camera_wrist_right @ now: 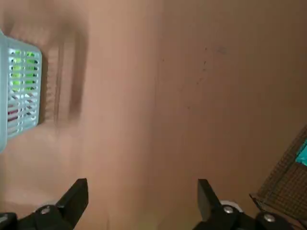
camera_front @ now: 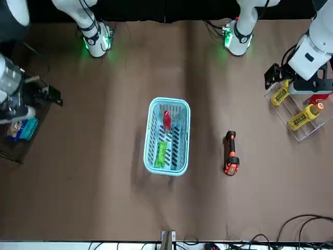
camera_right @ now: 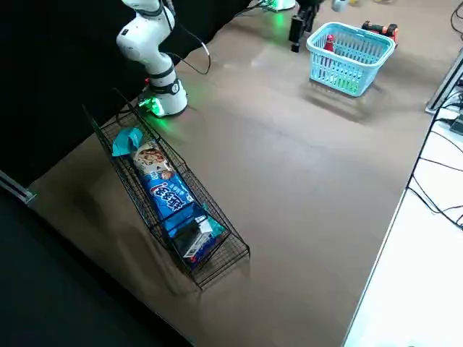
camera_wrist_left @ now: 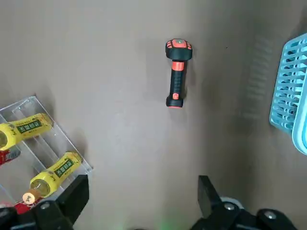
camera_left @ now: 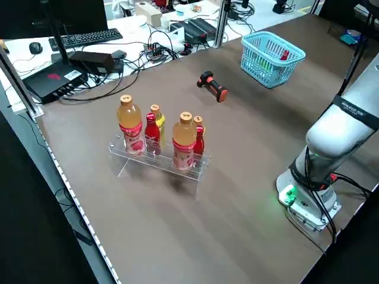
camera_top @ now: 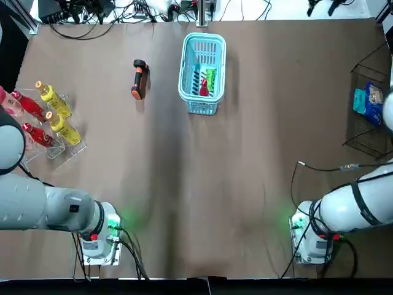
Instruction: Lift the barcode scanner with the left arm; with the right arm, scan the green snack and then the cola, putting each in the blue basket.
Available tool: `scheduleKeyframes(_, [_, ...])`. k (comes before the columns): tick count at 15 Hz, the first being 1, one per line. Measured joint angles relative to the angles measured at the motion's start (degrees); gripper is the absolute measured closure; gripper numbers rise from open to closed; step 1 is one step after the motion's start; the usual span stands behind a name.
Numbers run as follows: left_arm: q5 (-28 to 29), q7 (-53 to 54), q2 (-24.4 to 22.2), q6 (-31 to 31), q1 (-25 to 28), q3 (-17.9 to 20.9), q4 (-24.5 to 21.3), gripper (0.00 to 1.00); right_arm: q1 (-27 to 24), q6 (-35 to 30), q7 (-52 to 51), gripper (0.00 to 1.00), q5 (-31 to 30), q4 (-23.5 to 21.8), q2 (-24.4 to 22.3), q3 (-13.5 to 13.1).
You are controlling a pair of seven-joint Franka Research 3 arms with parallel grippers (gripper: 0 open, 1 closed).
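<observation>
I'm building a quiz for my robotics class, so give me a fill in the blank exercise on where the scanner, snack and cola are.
1. The green snack and the cola lie inside the blue ____.
2. The barcode scanner lies on the ____, held by neither arm.
3. The left end effector and the right end effector both have their fingers ____.
Missing words: basket; table; open.
</observation>
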Motion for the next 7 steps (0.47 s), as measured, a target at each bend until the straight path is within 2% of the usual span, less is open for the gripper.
scheduleKeyframes(3, [0.0, 0.0, 0.0, 0.0, 0.1, 0.1, 0.0, 0.00, 0.0, 2.4, -0.3, 0.00, -0.3, -5.9, -4.9, 0.6])
scheduleKeyframes(7, [0.0, 0.0, 0.0, 0.0, 0.1, 0.1, 0.0, 0.00, 0.0, 3.1, -0.3, 0.00, -0.5, -8.1, -7.5, 0.7])
